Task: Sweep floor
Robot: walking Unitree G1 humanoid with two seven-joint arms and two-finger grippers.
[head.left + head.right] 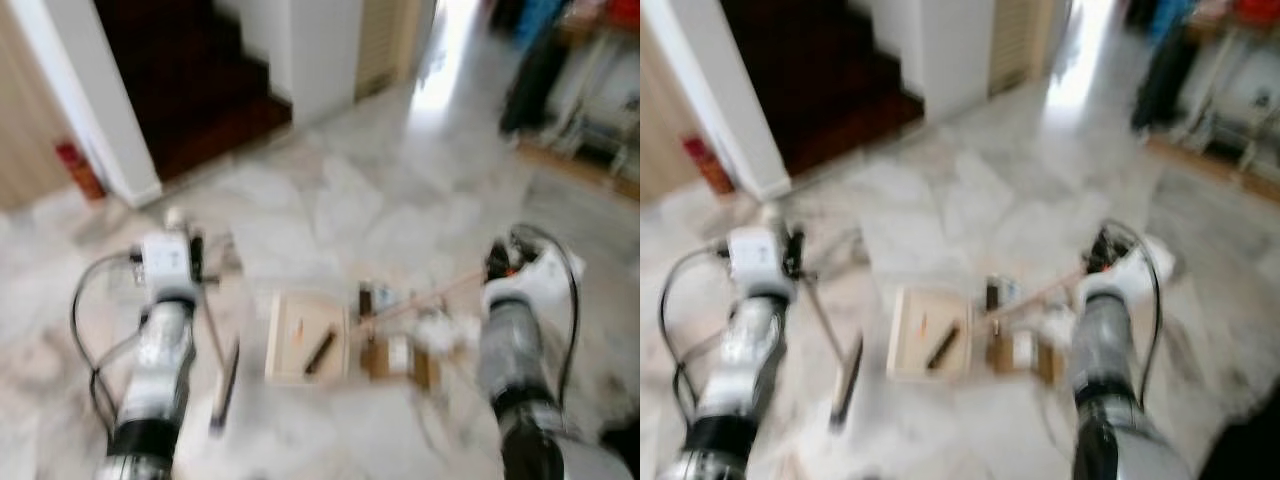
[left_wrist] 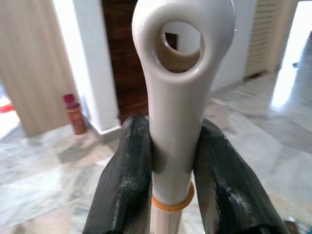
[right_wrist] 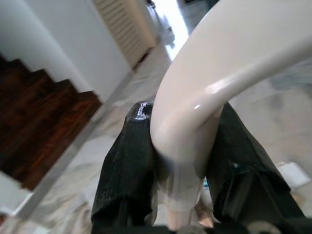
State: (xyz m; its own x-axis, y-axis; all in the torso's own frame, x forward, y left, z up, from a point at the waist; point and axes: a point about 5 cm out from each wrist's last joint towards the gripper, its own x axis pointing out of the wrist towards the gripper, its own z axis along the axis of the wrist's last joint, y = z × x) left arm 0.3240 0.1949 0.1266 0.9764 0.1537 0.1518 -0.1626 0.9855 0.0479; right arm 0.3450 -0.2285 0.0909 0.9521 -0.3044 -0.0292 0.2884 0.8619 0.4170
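The left tool (image 2: 170, 195) is clamped on the broom handle (image 2: 178, 97), its brush (image 1: 226, 385) low in the frame beside the dustpan (image 1: 305, 338). The right tool (image 3: 180, 165) grips the dustpan handle (image 3: 219, 83). Litter (image 1: 435, 330) at centre awaits sweeping in.

This is looking like a lived-in home, seen in a hall or open living area. A pale marble-tiled floor (image 1: 380, 200) is spreading across the whole space. Dark wooden stairs (image 1: 190, 80) are rising behind a white wall (image 1: 90, 110), with a louvred door (image 1: 380, 40) standing beside them. A small red bottle (image 1: 80, 170) is sitting at the foot of the wall. Daylight is shining through a bright doorway (image 1: 445, 50), and blurred shelving with household things (image 1: 600, 90) is standing at the right.
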